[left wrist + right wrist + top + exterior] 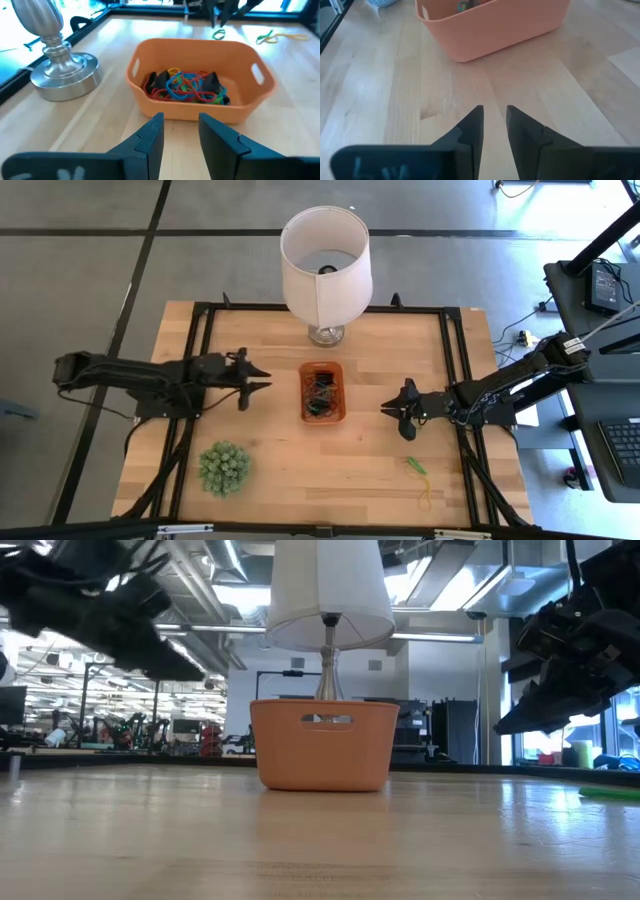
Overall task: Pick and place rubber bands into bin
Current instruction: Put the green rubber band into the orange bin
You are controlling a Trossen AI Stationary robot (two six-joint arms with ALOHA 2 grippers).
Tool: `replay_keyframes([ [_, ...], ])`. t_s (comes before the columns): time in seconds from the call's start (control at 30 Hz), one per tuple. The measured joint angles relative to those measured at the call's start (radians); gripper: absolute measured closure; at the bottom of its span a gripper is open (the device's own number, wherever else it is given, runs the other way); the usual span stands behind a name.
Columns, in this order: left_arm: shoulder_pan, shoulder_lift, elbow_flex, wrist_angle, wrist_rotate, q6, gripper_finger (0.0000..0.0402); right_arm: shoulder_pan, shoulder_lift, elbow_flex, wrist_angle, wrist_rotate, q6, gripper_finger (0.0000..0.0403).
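The orange bin (321,392) stands on the table's middle, and a tangle of rubber bands (185,86) in red, blue, green and black lies in it. Loose rubber bands lie on the wood near the front right: a green one (416,466) and a yellow one (426,498). My left gripper (268,379) hovers left of the bin, pointing at it; its fingers (155,135) are open with nothing between them. My right gripper (388,408) hovers right of the bin, slanting down, and its fingers (475,125) stand a little apart over bare wood.
A white-shaded lamp (325,265) with a metal base (62,70) stands just behind the bin. A spiky green ball plant (223,468) sits at the front left. A black frame (200,380) runs along the table's edges. Bare wood lies between the bin and the near edge.
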Motion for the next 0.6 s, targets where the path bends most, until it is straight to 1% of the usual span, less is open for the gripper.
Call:
replay_keyframes([
  [0.23,0.007,-0.227,-0.112,-0.008,0.024,0.0,0.0287,0.0,0.0,0.0,0.007,0.0,0.049,0.0315],
  [0.33,0.007,-0.309,-0.138,-0.04,0.061,0.016,0.0288,0.0,0.0,0.0,0.015,0.0,0.049,0.0315],
  [0.4,0.007,-0.359,-0.158,-0.053,0.06,0.017,0.0288,0.0,0.0,0.0,0.018,0.0,0.066,0.0315],
  [0.5,0.007,-0.427,-0.168,-0.087,0.059,0.016,0.0288,0.0,0.0,0.0,0.027,-0.002,0.142,0.0315],
  [0.6,0.007,-0.489,-0.168,-0.135,0.059,0.012,0.0288,0.0,0.0,0.0,0.026,-0.003,0.149,0.0315],
])
